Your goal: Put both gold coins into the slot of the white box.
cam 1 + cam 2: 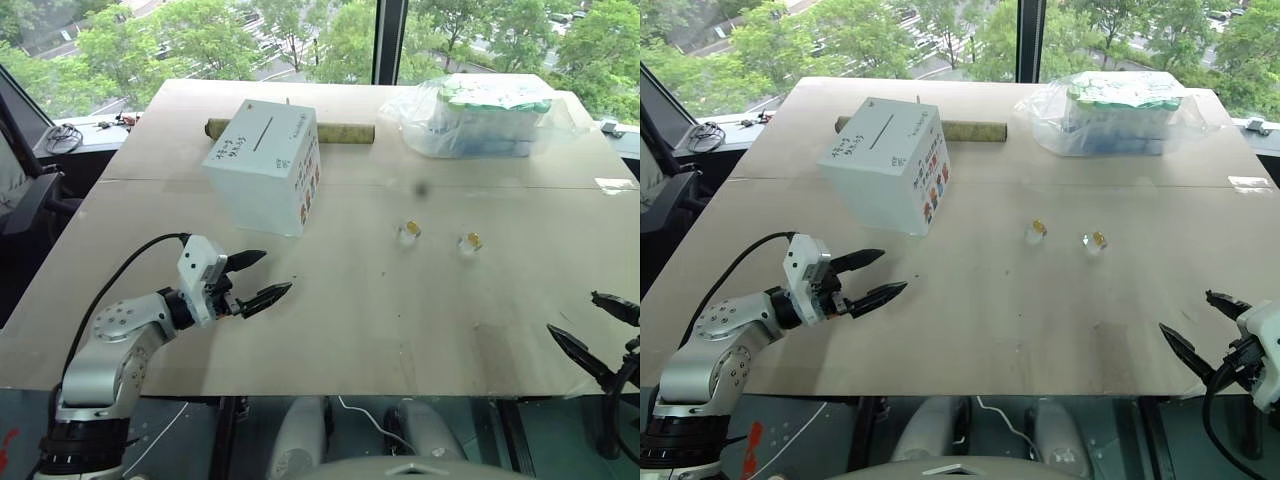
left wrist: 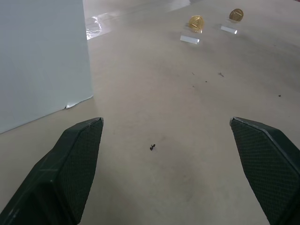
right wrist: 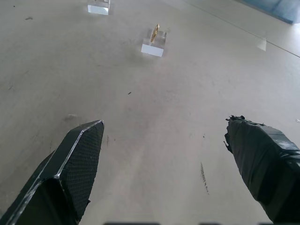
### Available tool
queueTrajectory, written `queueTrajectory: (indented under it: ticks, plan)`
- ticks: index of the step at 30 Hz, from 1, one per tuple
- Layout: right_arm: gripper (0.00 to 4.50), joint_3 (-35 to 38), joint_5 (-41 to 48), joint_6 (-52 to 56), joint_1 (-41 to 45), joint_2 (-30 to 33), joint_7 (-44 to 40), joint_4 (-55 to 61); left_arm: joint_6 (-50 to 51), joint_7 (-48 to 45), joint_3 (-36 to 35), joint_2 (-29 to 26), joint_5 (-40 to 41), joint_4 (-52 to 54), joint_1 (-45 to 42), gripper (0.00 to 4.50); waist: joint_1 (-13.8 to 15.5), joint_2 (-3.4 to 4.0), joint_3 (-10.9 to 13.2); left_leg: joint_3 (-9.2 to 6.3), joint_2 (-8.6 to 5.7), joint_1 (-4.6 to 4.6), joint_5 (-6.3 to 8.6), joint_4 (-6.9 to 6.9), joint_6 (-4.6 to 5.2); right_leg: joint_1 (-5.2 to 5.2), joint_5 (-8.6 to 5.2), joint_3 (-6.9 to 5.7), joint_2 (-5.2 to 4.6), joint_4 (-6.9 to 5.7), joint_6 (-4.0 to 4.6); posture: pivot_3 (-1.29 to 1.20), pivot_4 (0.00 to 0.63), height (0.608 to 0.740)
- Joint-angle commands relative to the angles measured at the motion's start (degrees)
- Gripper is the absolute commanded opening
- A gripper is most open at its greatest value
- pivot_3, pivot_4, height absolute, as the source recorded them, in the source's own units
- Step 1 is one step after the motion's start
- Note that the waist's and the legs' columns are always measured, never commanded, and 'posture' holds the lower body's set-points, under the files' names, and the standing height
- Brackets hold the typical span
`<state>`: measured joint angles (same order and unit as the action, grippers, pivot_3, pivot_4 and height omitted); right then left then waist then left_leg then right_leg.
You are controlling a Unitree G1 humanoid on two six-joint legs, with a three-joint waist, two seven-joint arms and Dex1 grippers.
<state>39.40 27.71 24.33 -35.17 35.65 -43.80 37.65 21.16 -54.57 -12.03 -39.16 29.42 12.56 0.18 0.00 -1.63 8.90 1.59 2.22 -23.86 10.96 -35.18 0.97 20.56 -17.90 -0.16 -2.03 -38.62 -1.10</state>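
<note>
Hovering over the near left part of the table [image 1: 330, 330], the left gripper [image 1: 258, 279] has its two black fingers spread wide with nothing between them, pointing toward the middle of the table. Beyond it, toward the far left, stands the white box [image 1: 262, 165], its thin dark slot [image 1: 263, 134] running across the top face beside black handwriting, with coloured printed marks down one side. A long brown tube [image 1: 345, 131] lies behind the box. Right of the box, near the middle of the table, the two gold coins [image 1: 411, 230] [image 1: 473, 241] stand on edge, each on a small clear block [image 2: 190, 38], side by side and apart. At the far right lies a clear plastic bag [image 1: 480, 115] of white-green containers. The right gripper [image 1: 596, 331] hangs at the near right edge, fingers wide apart and empty.
</note>
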Motion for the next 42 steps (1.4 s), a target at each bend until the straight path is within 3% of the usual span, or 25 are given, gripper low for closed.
queueTrajectory:
  ticks: [1,4,5,7,11,17,42]
  plan:
    - [4.5,-2.54,3.98,8.13,6.84,0.98,6.89,4.43,0.38,-2.02,-0.78,-0.48,4.16,3.68,-2.99,4.41,0.01,0.0,0.0,0.0,0.0,0.0,0.0,0.0,0.0,0.0,0.0,0.0,0.0,0.0,0.0,0.0,0.15,0.74]
    - [4.5,-14.11,7.77,23.98,23.55,1.85,18.54,7.73,4.3,-6.01,1.87,-1.12,10.63,9.69,-8.44,4.41,-0.89,-0.22,0.27,0.06,0.15,-0.03,-0.03,-0.16,0.0,0.14,0.11,0.02,0.07,-0.13,0.06,0.0,0.15,0.74]
    - [4.25,-15.94,7.88,26.75,27.56,1.21,20.72,6.7,5.29,-6.35,2.34,-1.42,11.58,10.57,-9.51,4.47,-0.86,-0.22,0.25,0.08,0.14,-0.02,-0.03,-0.16,0.0,0.14,0.17,0.04,0.05,-0.12,0.06,0.0,0.15,0.74]
    - [3.69,-19.23,8.71,31.83,34.14,0.83,23.4,4.85,7.99,-6.1,3.16,-1.66,13.81,11.91,-12.06,4.5,-0.66,-0.16,0.18,0.1,0.12,0.1,-0.04,-0.18,0.01,0.04,0.17,0.03,0.05,-0.17,0.07,0.0,0.15,0.74]
    - [1.74,-24.53,6.63,37.22,41.28,0.51,26.96,-0.18,11.04,-4.79,4.61,-1.68,15.47,12.91,-15.24,4.5,0.25,-0.12,0.16,0.07,-0.02,-0.07,-0.02,-0.15,0.01,0.1,0.12,0.03,0.08,-0.13,0.01,0.0,0.15,0.74]
    - [1.74,-30.61,1.01,37.73,50.02,0.58,29.01,-11.18,12.94,-4.76,6.19,-1.95,15.85,14.46,-18.1,4.5,0.31,-0.11,0.15,0.15,-0.11,-1.02,-0.12,-0.21,-0.17,0.95,0.03,0.13,0.27,-0.17,-0.19,0.0,0.15,0.74]
    - [1.74,-33.55,-3.53,36.45,56.11,-2.24,27.4,-18.68,11.33,-4.55,3.32,-2.69,15.72,16.96,-13.23,4.5,-0.63,-0.1,0.15,0.25,-0.08,-0.9,-0.01,-0.25,0.03,0.95,0.04,0.25,0.29,-0.28,-0.19,0.0,0.15,0.74]
